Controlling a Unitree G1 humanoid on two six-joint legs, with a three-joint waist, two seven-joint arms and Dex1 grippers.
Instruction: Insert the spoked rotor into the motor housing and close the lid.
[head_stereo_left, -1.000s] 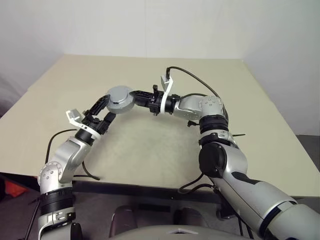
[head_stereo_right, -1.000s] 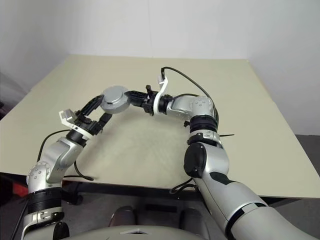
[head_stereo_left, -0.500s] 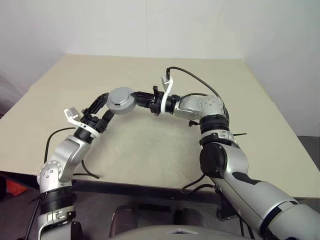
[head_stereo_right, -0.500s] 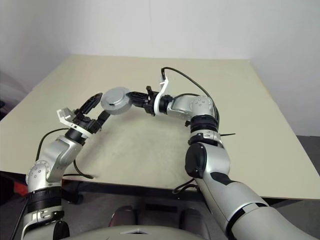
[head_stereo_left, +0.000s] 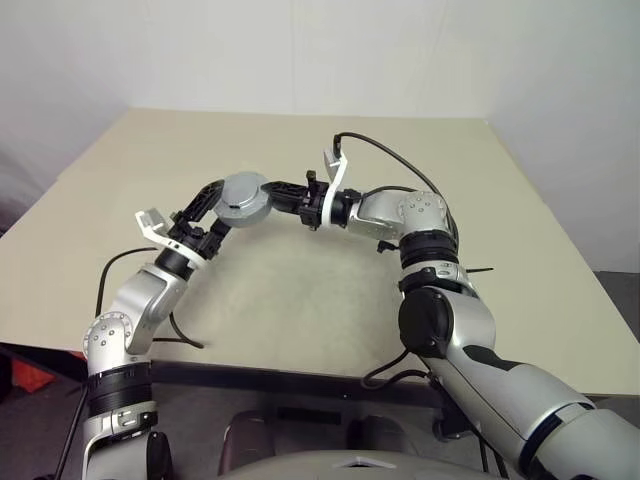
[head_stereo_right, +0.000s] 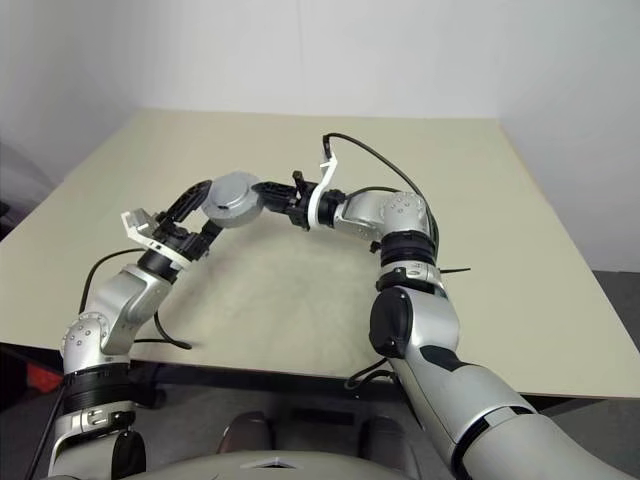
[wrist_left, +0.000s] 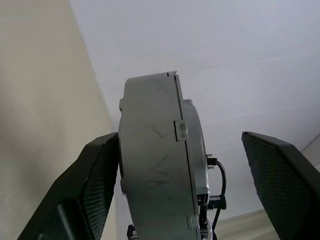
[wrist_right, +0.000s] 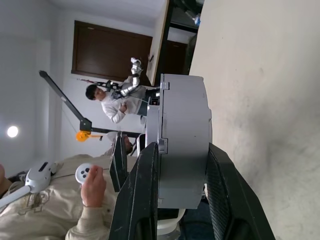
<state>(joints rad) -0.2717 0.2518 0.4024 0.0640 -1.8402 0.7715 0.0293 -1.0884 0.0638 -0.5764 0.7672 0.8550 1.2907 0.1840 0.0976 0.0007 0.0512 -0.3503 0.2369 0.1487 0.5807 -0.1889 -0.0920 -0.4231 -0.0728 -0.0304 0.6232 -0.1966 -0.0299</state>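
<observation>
- Right tool (head_stereo_left: 275, 190), two black fingers (wrist_right: 145, 200) pointing toward the robot's left, pinches the round grey metal motor assembly (head_stereo_left: 244, 199) across its thickness; in the right wrist view both fingers press flat on the two faces.
- The assembly looks like the closed grey motor housing with its flat lid seated on it: a seam line and small tabs run round the edge (wrist_left: 180, 130). Cannot tell which half is which; rotor hidden inside, if there.
- Assembly is held in the air above the beige worktop (head_stereo_left: 330, 300), not touching it, edge-on to both wrist cameras.
- Left tool (head_stereo_left: 213, 208), black fingers spread wide, straddles the same assembly from the other side.
- In the left wrist view one left finger (wrist_left: 92, 185) lies against the assembly's face; the other finger (wrist_left: 280, 185) stands well apart from it.
- Black cable (head_stereo_left: 385, 160) arcs over the right wrist.
- Right wrist view background: a person in a light top (wrist_right: 117, 107) and a hand on a white controller (wrist_right: 92, 185).
</observation>
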